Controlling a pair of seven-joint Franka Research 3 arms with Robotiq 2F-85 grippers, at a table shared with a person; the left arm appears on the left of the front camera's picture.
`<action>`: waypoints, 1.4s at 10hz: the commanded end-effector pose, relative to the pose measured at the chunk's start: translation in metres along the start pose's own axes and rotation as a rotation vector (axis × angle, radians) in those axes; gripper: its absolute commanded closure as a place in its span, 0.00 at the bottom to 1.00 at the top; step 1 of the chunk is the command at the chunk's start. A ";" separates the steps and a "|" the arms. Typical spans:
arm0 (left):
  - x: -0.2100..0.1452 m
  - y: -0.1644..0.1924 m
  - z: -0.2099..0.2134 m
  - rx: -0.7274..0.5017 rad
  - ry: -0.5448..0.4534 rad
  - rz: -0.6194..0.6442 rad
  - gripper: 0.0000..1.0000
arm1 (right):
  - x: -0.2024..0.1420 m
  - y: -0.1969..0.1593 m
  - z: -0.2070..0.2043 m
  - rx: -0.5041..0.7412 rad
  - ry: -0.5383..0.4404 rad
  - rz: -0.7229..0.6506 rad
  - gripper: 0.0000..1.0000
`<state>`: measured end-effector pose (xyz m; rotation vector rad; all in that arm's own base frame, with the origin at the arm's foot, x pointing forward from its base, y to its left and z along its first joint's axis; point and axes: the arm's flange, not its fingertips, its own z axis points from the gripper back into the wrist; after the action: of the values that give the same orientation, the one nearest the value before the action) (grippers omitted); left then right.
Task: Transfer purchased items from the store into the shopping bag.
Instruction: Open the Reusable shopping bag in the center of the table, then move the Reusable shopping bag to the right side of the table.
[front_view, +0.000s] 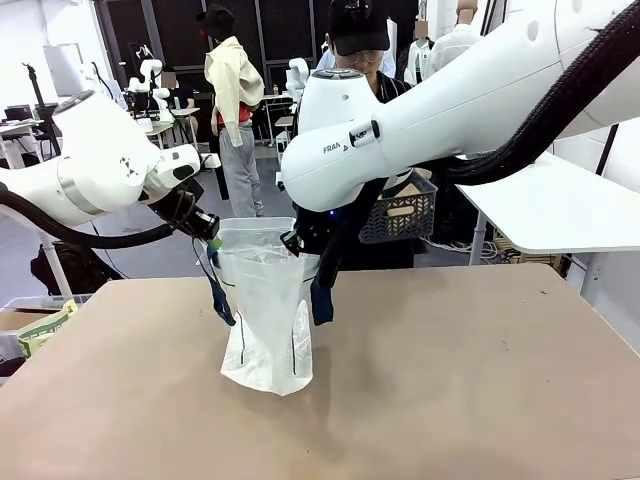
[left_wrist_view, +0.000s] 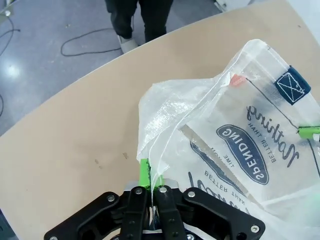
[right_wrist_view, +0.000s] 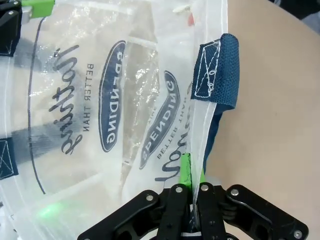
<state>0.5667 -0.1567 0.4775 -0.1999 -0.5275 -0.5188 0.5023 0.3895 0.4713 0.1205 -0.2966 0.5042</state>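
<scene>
The shopping bag (front_view: 265, 310) stands on the bench (front_view: 450, 380), left of its middle and well in from the far edge. The left gripper (front_view: 213, 243) clamps the bag's left rim, and the right gripper (front_view: 294, 245) clamps its right rim. Behind the far edge, to the bag's right, is a basket (front_view: 400, 212).

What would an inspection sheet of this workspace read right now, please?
Surface: tan table, with the bag standing on it.
Job's things: shopping bag upright, mouth held open; basket behind it, in front of the person, something brown showing through its lattice; its support is hidden.
Clutter: yellow-green packet beside the table's left edge.
Grippers: left gripper shut on the bag's rim; right gripper shut on the opposite rim, beside a navy handle.
Cables: black hoses along both arms; loose cable on the floor.
Surroundings: white table to the right.
</scene>
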 end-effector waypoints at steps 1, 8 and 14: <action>-0.001 0.005 0.003 -0.003 0.011 0.006 1.00 | 0.007 0.001 0.001 -0.004 0.010 0.002 1.00; 0.000 0.000 0.000 0.000 0.000 0.000 1.00 | 0.000 0.000 0.000 0.000 0.000 0.000 1.00; 0.000 0.000 0.000 0.000 0.000 0.000 1.00 | 0.000 0.000 0.000 0.000 0.000 0.000 1.00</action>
<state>0.5665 -0.1575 0.4776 -0.2002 -0.5277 -0.5199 0.5037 0.3901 0.4730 0.1212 -0.2962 0.5045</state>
